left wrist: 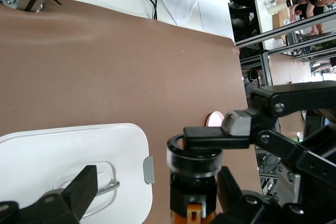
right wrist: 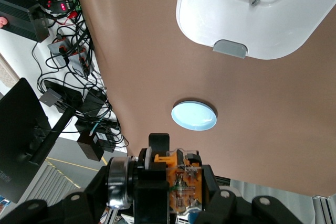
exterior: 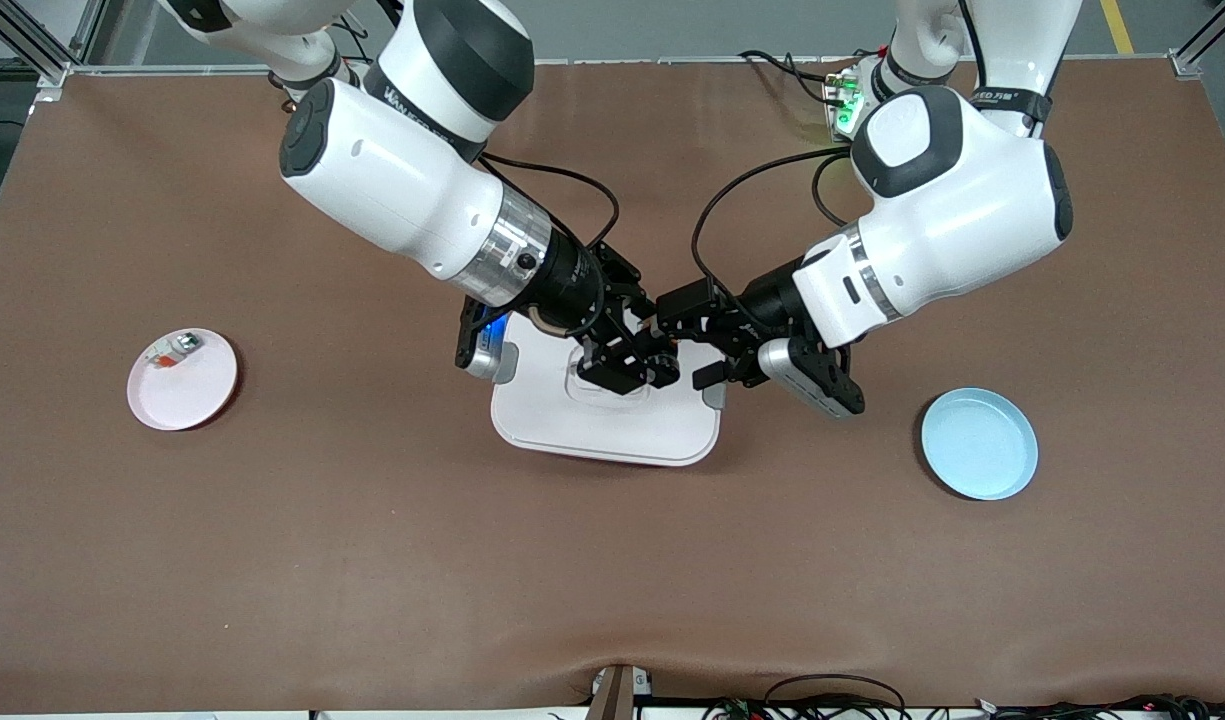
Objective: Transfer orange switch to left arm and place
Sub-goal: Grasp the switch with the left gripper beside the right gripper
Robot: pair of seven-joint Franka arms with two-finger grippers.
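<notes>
1. At the centre of the front view, two white robot arms reach in from the top edge. Their black grippers meet tip to tip in the air over the white box [exterior: 612,430].
2. The right gripper [exterior: 644,368] has its fingers clamped on the orange switch [left wrist: 193,174], a small black cylinder with an orange end. The switch hangs above the box lid and does not touch it.
3. The left gripper [exterior: 688,346] has its fingers spread wide. In the left wrist view the switch sits in the gap between them, and neither finger appears to press on it yet.
4. The step in hand looks like the handover from the right gripper to the left.
5. To do it well, the left fingers should close on a part of the cylinder that the right fingers do not cover. They should close squarely, so the round body cannot roll out.
6. The right gripper should let go only once the left grip is firm, since a dropped switch would land on the box.
7. Both grippers should stay high enough to clear the lid and its recessed handle.
8. A blue plate [exterior: 982,450] lies empty low in the frame at the left arm's end of the table, and looks like the likely destination.
9. A pink plate [exterior: 187,395] at the right arm's end holds a small silver part [exterior: 172,350].
</notes>
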